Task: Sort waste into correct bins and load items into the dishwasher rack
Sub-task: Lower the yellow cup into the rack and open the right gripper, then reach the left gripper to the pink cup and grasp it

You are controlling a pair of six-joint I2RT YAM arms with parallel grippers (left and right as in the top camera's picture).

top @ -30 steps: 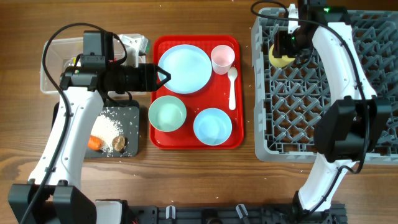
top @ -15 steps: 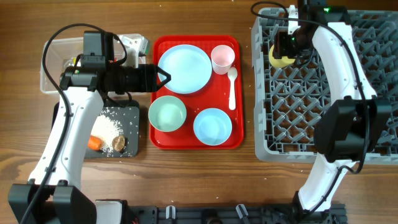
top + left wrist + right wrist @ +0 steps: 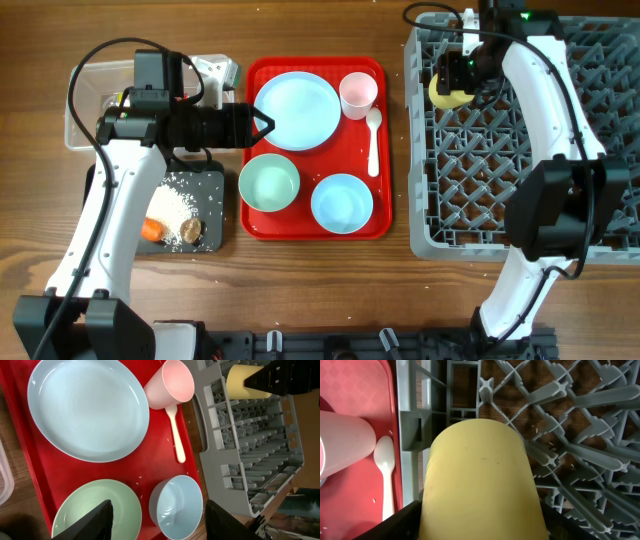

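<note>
I count two tools, two tubs, one tray and one rack on the surface (image 3: 400, 285). My left tool (image 3: 262, 124) hangs over the left edge of the red tray (image 3: 385, 200), its fingers spread apart with nothing between them.

My right tool (image 3: 480, 510) is over the far left corner of the dishwasher rack (image 3: 500, 200). The one yellow cup (image 3: 480, 470) lies between its fingers, a dark finger on either side. I cannot tell whether they clamp the cup or only flank it.

Five items sit on the tray:
- One light blue plate (image 3: 296, 110) is at the far left.
- One pink cup (image 3: 358, 93) is in the far right corner.
- One white spoon (image 3: 373, 140) lies along the right edge, its bowl end just beside the pink cup.
- One pale green bowl (image 3: 269, 183) is in the near left corner.
- One light blue bowl (image 3: 341, 202) is in the near right corner.

The clear tub (image 3: 75, 115) sits at the far left of the surface, and my left arm covers most of it. One whitish piece (image 3: 215, 70) shows at its far right corner, inside or outside I cannot tell.

The black tub (image 3: 215, 180) sits nearer to me. It holds one patch of white grains (image 3: 175, 203), one orange carrot (image 3: 152, 229) near the middle of its near edge and one brown lump (image 3: 192, 231) just beside the carrot on the near edge.
</note>
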